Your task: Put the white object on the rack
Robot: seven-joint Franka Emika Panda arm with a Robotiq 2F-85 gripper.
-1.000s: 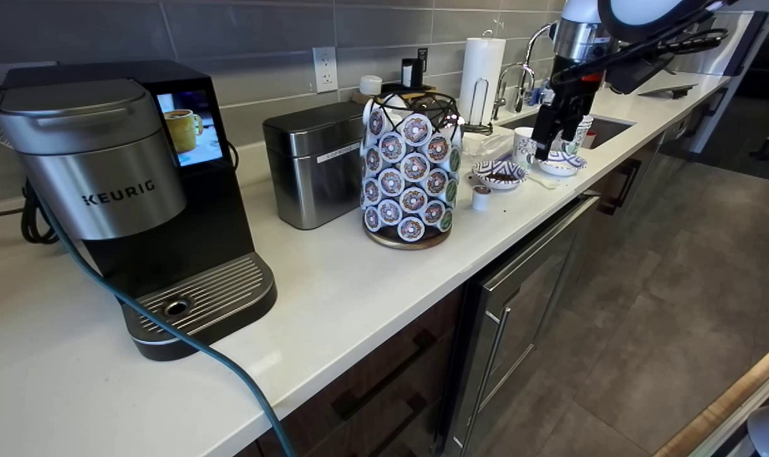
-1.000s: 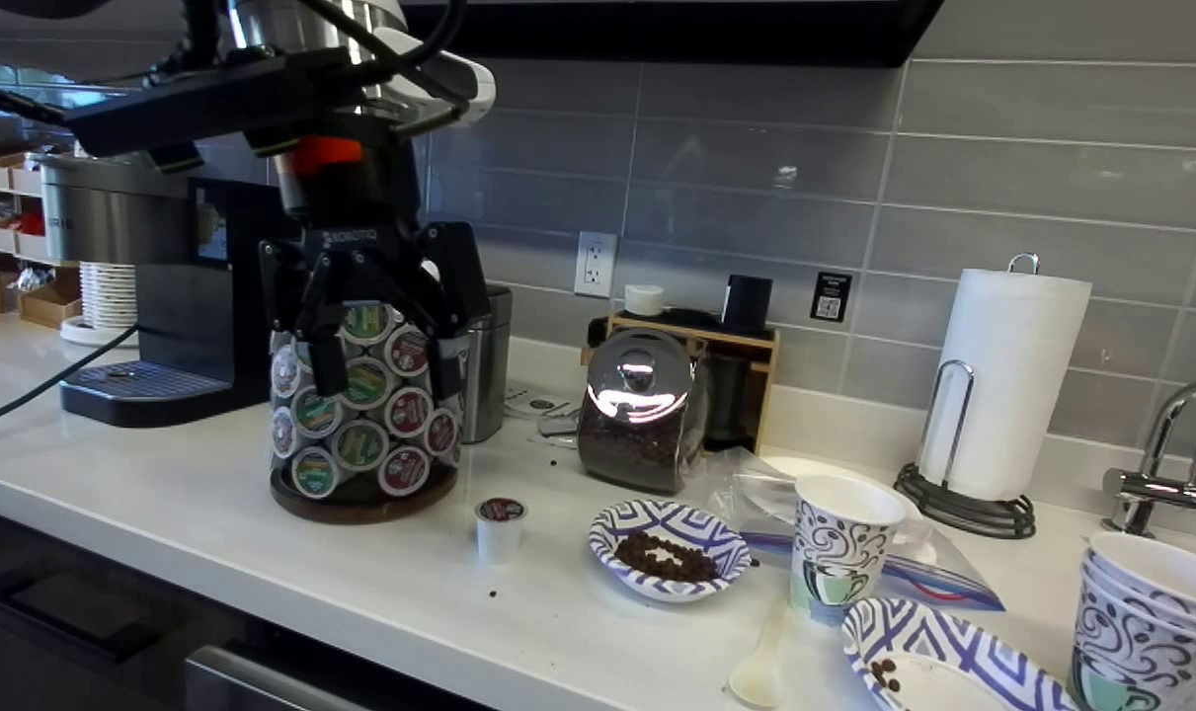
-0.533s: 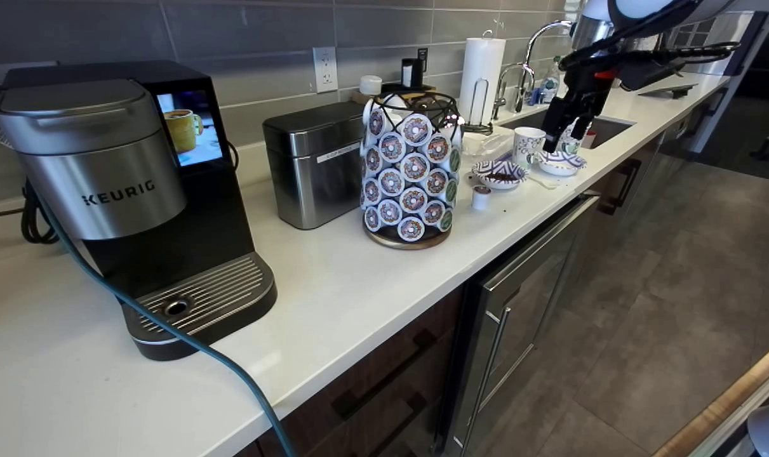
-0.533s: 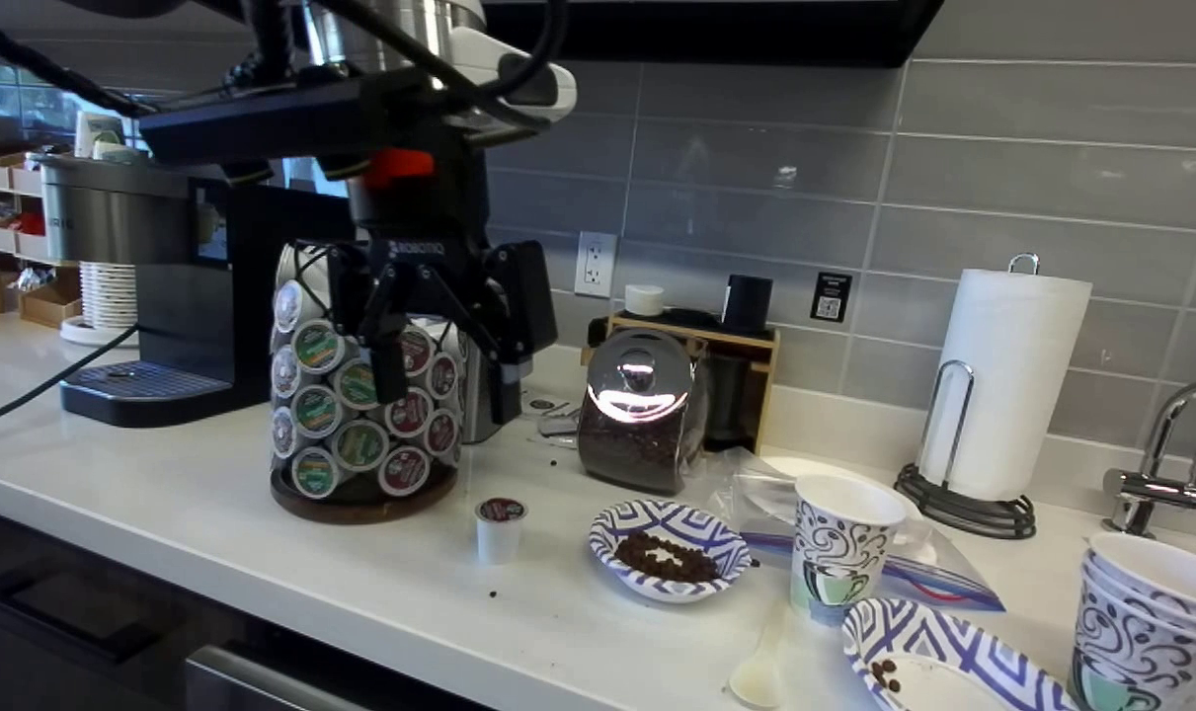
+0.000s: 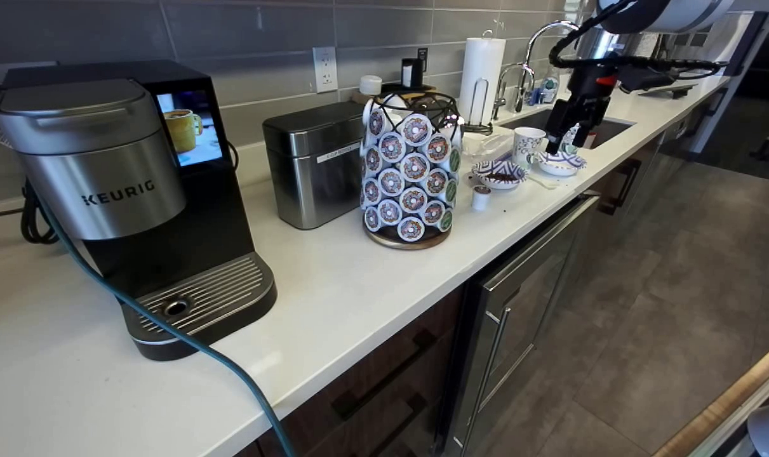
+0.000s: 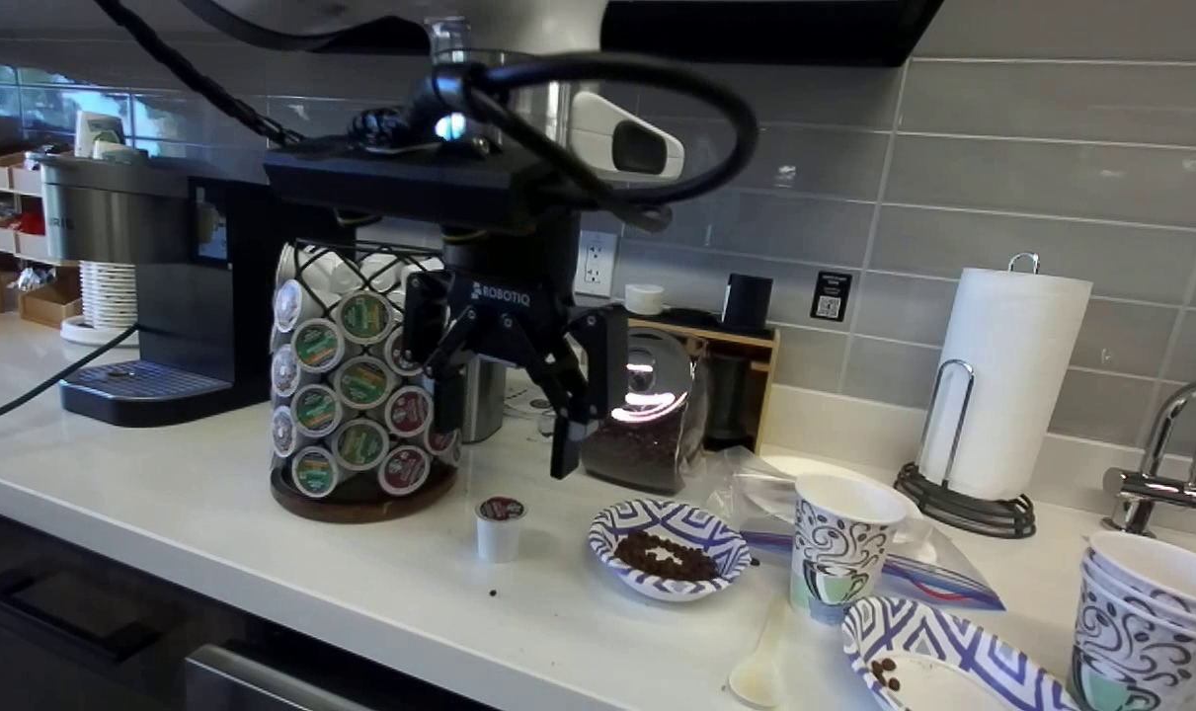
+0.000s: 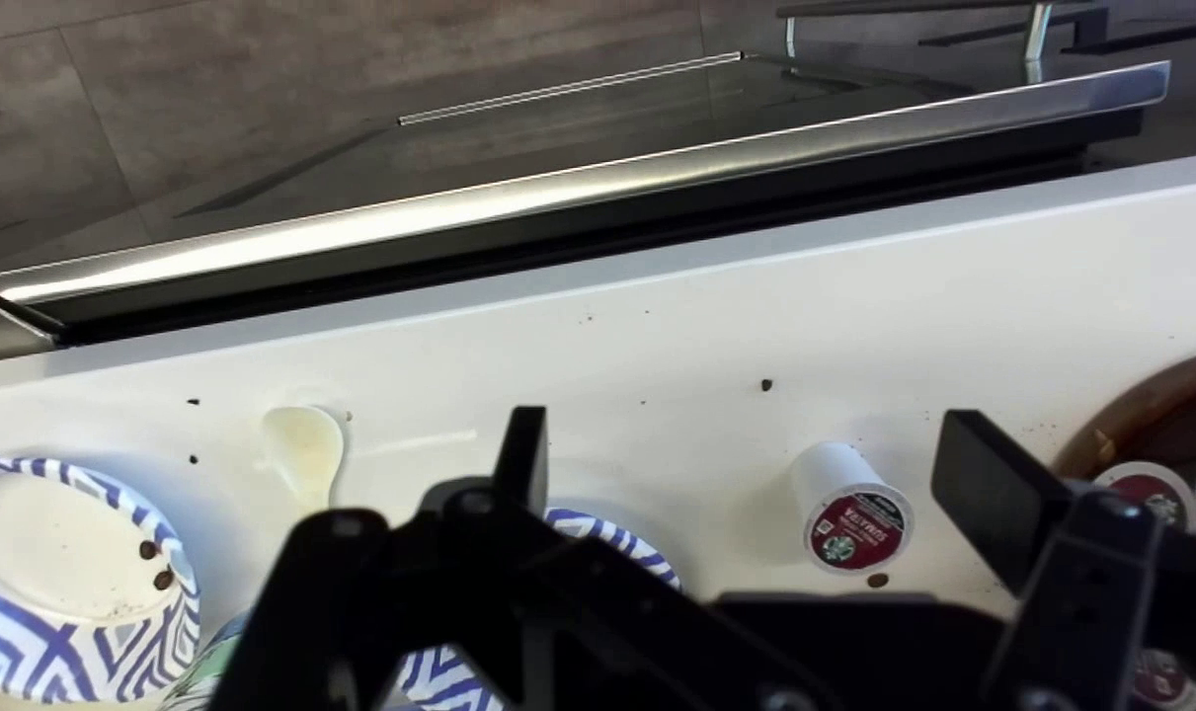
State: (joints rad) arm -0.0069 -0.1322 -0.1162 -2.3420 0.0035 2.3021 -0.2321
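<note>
The white object is a small white pod with a dark red lid, standing upright on the counter in both exterior views (image 5: 481, 200) (image 6: 499, 539). In the wrist view the pod (image 7: 839, 509) shows between my fingers, nearer the right one. The rack (image 5: 413, 171) is the dark wire carousel lined with pods; it stands beside the pod (image 6: 362, 395). In the wrist view its round wooden base (image 7: 1116, 410) shows at the right edge. My gripper (image 6: 507, 430) is open and empty, above counter height, pointing down; it also shows in an exterior view (image 5: 561, 143) and the wrist view (image 7: 751, 459).
A patterned bowl with coffee beans (image 6: 669, 583), a paper cup (image 6: 839, 553), a white spoon (image 6: 758, 671) and another bowl (image 6: 938, 671) stand past the pod. A bean jar (image 6: 637, 459) is behind. The metal box (image 5: 320, 184) and Keurig machine (image 5: 105, 165) stand beyond the rack.
My gripper has moved from in front of the rack to the right and lower, over the pod's area, in an exterior view. Its fingers stay open. The pod and rack have not moved.
</note>
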